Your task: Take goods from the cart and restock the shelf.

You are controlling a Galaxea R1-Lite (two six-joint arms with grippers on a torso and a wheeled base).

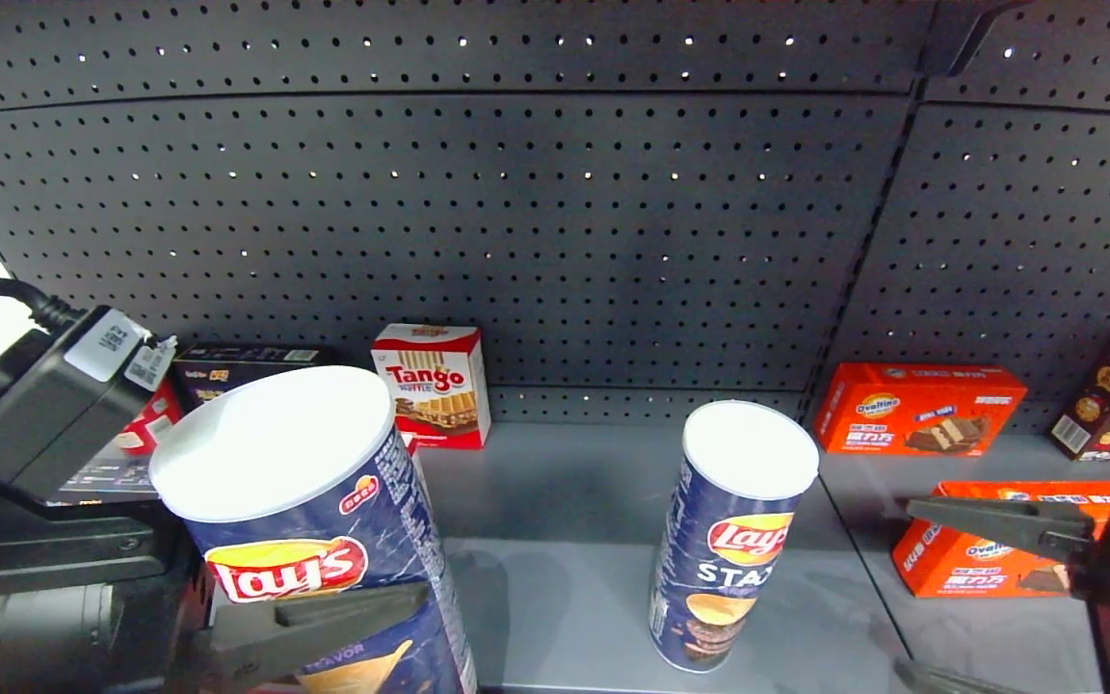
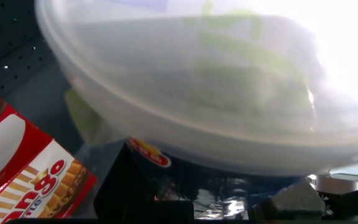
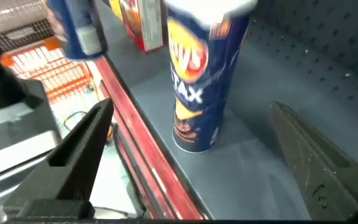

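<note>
One can [image 1: 297,501] within left pincer [image 1: 338,617]

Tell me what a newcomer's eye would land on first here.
First comes the big blue chip can with a white lid, at the front left of the shelf, clamped in the left pincer. Next is a matching chip can standing upright mid-shelf, with the open right pincer to its right, apart from it. A red-and-white wafer box stands against the back panel.

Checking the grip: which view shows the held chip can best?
Head view: the held chip can shows lid and label, the left gripper clamped across it. Left wrist view: its lid, close. Right wrist view: a blurred shape.
</note>
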